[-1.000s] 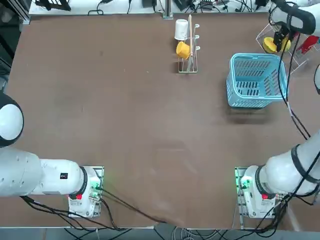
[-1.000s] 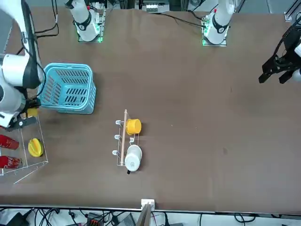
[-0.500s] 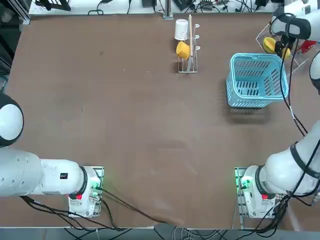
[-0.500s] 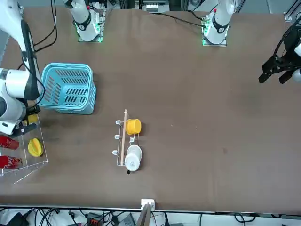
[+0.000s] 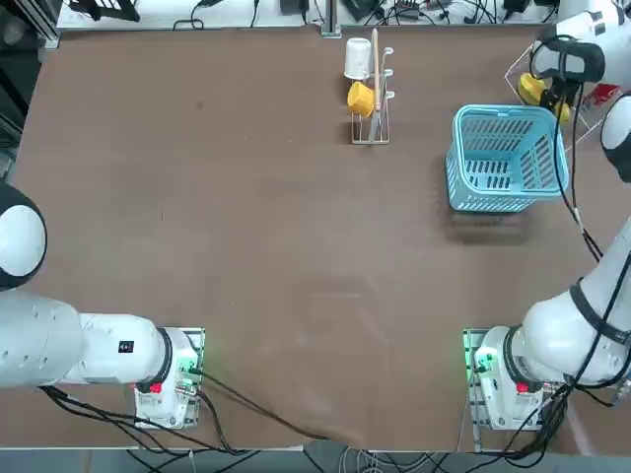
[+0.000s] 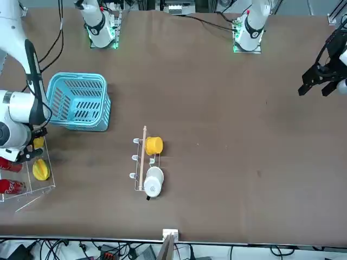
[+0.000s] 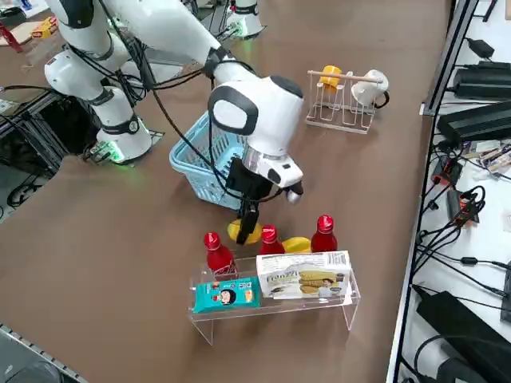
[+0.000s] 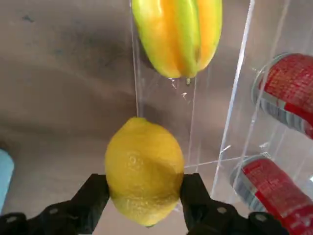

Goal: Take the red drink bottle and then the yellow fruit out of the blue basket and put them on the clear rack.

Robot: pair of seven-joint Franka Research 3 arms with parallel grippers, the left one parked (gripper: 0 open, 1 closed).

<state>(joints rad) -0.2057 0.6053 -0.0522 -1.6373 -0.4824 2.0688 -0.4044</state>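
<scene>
Right gripper [image 8: 145,205] clamped on the yellow fruit [image 8: 144,170] has lowered at the clear rack [image 7: 275,302] edge, placement next.

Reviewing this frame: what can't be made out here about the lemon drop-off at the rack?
- Top view: the right gripper and the yellow fruit it clamps are partly hidden under the arm's own wrist.
- Front view: the clear rack is cut off by the picture edge.
- Right side view: whether the fruit touches the rack is hidden behind red bottles.

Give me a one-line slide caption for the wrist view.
Right gripper holds the yellow fruit at the clear rack.
</scene>
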